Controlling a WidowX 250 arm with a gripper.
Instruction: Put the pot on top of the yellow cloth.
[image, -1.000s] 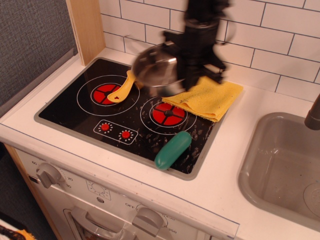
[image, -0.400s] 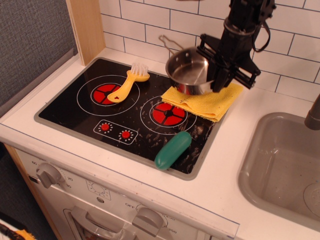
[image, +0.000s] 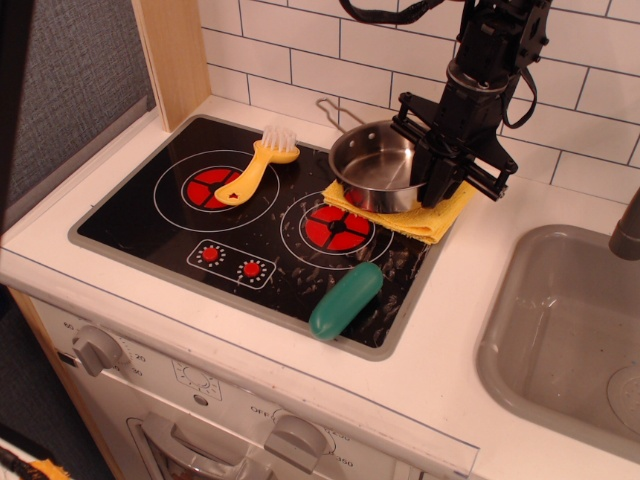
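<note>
Now the pot (image: 375, 170), small, round, shallow and shiny steel, sits upright on the yellow cloth (image: 432, 218) at the stove's back right corner, its thin wire handle pointing toward the tiled wall. My tool (image: 440, 178) is at the pot's right rim; I cannot tell whether it is clamped or loose.

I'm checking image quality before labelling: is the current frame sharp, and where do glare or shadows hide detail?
In the observation.image view nothing is motion-blurred; the pot and the yellow cloth have crisp edges. The pot's steel mirrors light, and white specks of glare dot the black stove top. The dark pincer lacks detail, so its grip is unclear. A dark out-of-focus band covers the left edge.
</note>
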